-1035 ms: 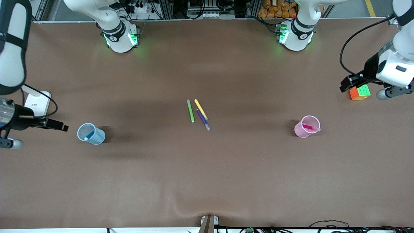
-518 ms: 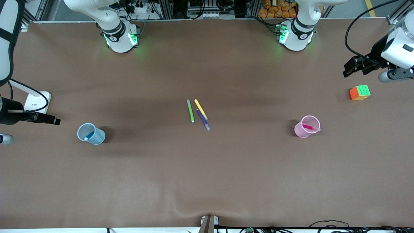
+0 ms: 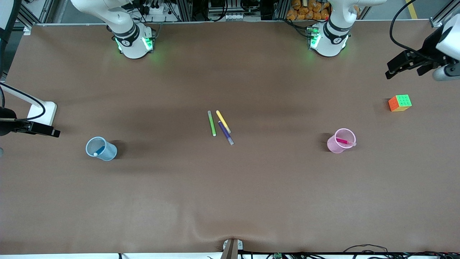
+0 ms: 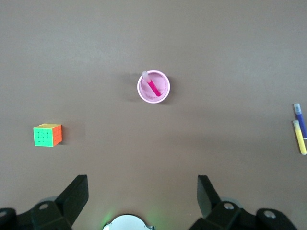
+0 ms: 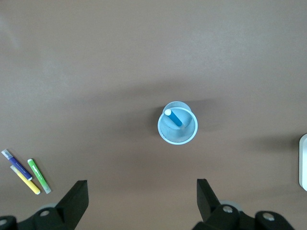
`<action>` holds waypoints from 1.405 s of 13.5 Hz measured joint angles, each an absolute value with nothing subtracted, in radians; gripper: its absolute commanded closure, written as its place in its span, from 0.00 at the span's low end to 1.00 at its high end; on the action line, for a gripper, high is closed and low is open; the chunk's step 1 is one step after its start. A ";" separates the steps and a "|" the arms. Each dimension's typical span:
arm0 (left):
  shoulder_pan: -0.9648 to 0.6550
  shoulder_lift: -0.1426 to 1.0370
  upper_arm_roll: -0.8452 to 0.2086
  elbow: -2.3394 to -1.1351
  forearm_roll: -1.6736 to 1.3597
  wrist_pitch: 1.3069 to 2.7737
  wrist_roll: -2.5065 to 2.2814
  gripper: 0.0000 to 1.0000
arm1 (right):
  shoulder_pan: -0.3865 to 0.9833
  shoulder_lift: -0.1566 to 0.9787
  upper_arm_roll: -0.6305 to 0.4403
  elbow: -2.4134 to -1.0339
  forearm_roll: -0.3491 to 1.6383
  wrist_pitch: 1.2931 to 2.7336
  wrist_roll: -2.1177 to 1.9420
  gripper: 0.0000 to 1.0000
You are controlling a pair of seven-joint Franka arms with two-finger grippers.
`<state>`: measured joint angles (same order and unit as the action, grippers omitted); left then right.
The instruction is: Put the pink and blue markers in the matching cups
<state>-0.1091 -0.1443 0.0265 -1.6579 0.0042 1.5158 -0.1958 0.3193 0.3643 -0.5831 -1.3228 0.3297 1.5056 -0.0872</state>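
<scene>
Both arms are pulling away toward their own ends of the brown surface [image 3: 230, 194] since a second ago. I'm seeing the magenta-pink marker [image 3: 344, 141] standing in the pale pink round cup [image 3: 339, 141] and the bright blue marker [image 3: 99, 150] in the light blue round cup [image 3: 101, 148], so I'm judging the sorting done. The left gripper [image 3: 404, 66] is hanging with jaws spread above the multicoloured puzzle cube [image 3: 400, 103]; the right gripper [image 5: 142, 203], jaws likewise spread, is hovering at its table edge. Green, yellow and purple markers [image 3: 220, 126] are lying mid-table.
</scene>
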 measured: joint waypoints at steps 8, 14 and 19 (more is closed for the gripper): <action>-0.109 -0.144 0.028 -1.646 0.000 1.493 -0.196 0.00 | 0.292 0.364 -0.579 -1.189 0.322 1.350 -0.084 0.00; -0.110 -0.144 0.030 -1.646 -0.002 1.492 -0.165 0.00 | 0.045 0.353 -0.259 -1.124 0.239 1.324 -0.086 0.00; -0.105 -0.144 0.046 -1.632 -0.002 1.492 -0.118 0.00 | 0.007 0.313 -0.145 -1.092 0.101 1.223 -0.083 0.00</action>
